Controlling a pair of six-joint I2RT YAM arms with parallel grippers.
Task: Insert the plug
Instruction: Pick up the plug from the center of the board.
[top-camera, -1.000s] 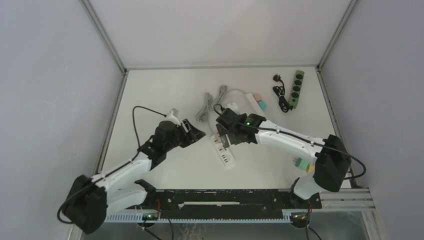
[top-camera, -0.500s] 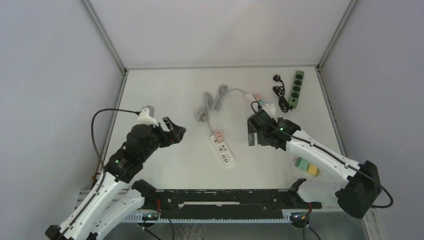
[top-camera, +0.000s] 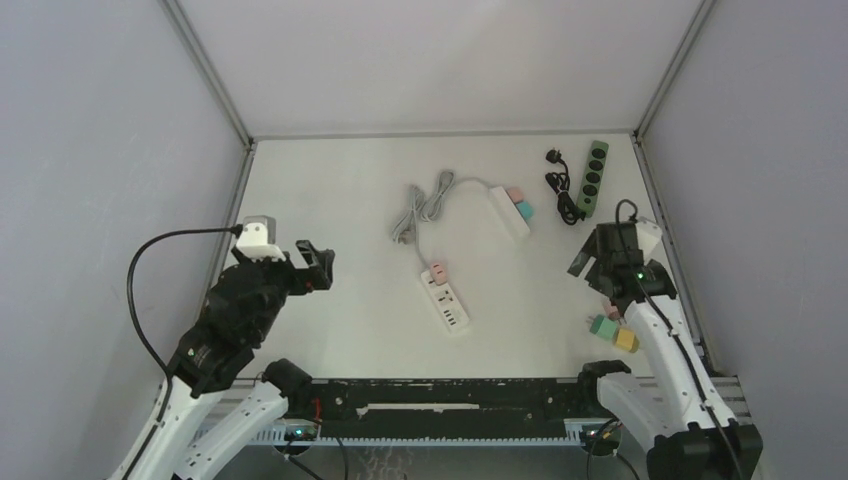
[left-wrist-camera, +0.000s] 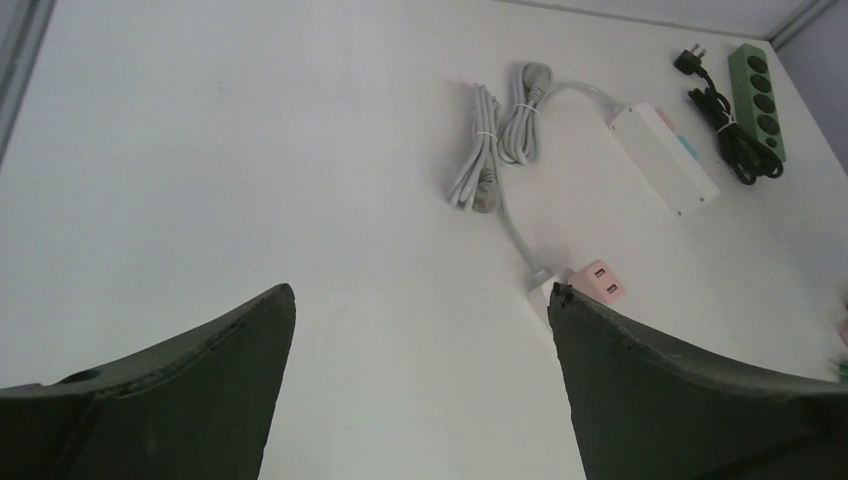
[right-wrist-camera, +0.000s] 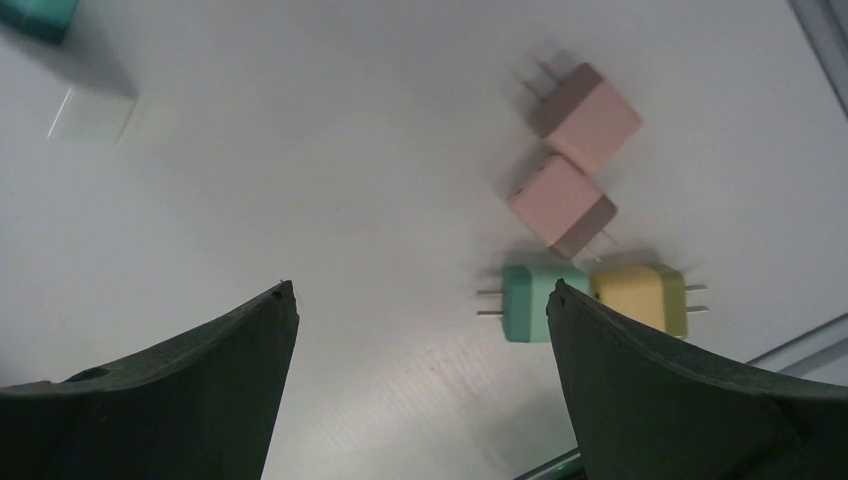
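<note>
Pink square plug sits on white oblong power strip; your left gripper at nine o'clock and right gripper at three both spread, empty.

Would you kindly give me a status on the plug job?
Left gripper, right gripper open, empty. Pink plug seated on near power strip. Loose plugs below right gripper.

A white matte tabletop fills the frame's centre, enclosed left, right and top by plain pale grey walls, evenly lit.
</note>
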